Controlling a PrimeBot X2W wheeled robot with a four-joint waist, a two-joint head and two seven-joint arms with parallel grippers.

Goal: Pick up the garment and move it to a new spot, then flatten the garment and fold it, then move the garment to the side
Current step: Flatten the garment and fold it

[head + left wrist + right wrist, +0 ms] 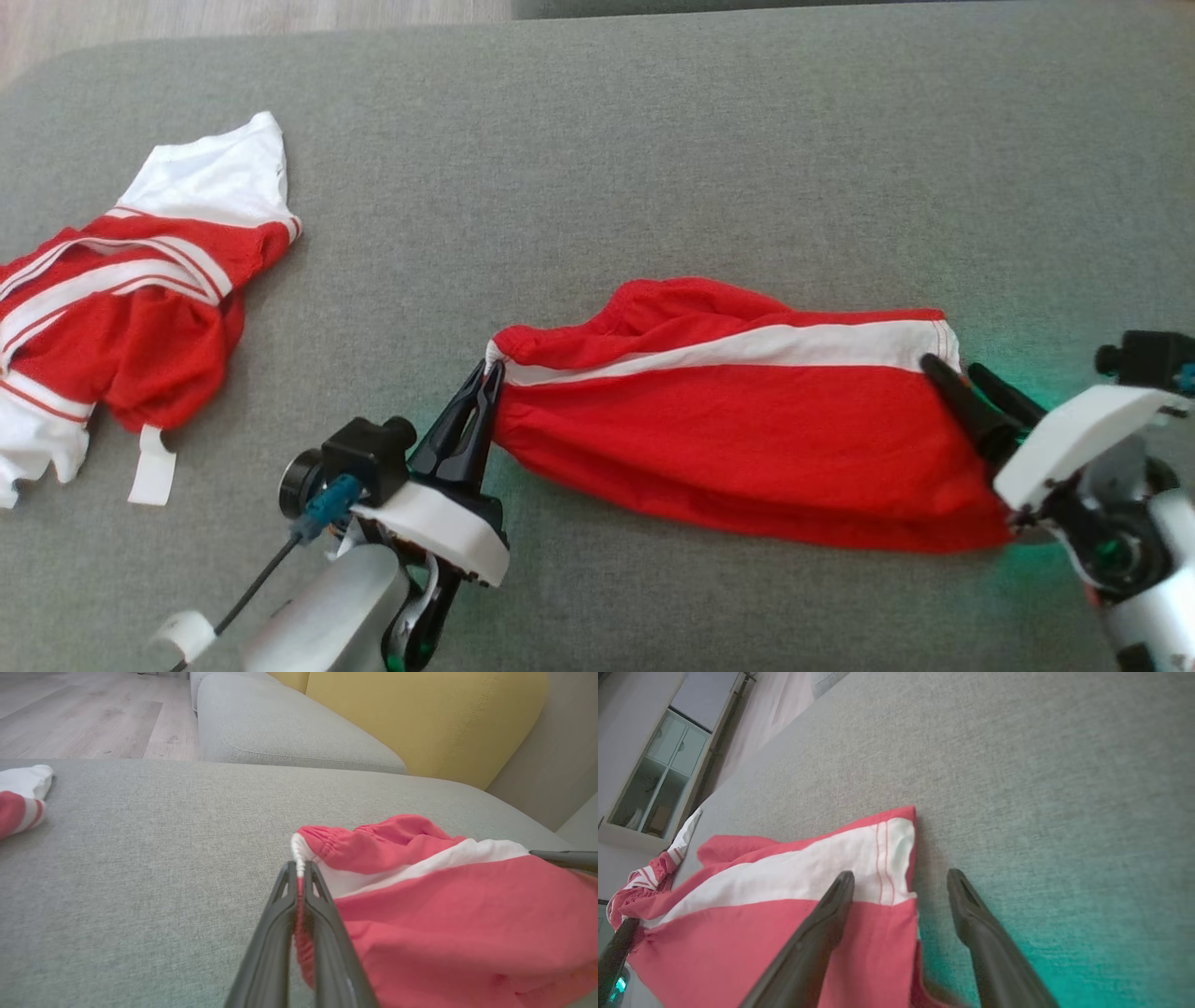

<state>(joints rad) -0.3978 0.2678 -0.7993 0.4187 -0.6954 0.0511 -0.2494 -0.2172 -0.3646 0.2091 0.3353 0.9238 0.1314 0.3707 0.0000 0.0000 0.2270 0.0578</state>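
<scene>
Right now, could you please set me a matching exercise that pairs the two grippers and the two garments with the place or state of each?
Things:
1. left gripper
2. right gripper
3. red shorts with a white side stripe
4. crumpled red-and-white striped garment

Places or states:
A. lies bunched at the far left of the grey fabric cushion, away from both grippers
B. open, fingers astride the hem end of the shorts
C. shut on the waistband corner of the shorts
D. spread out between the two grippers

Pairs: 1-C, 2-B, 3-D, 4-A
</scene>
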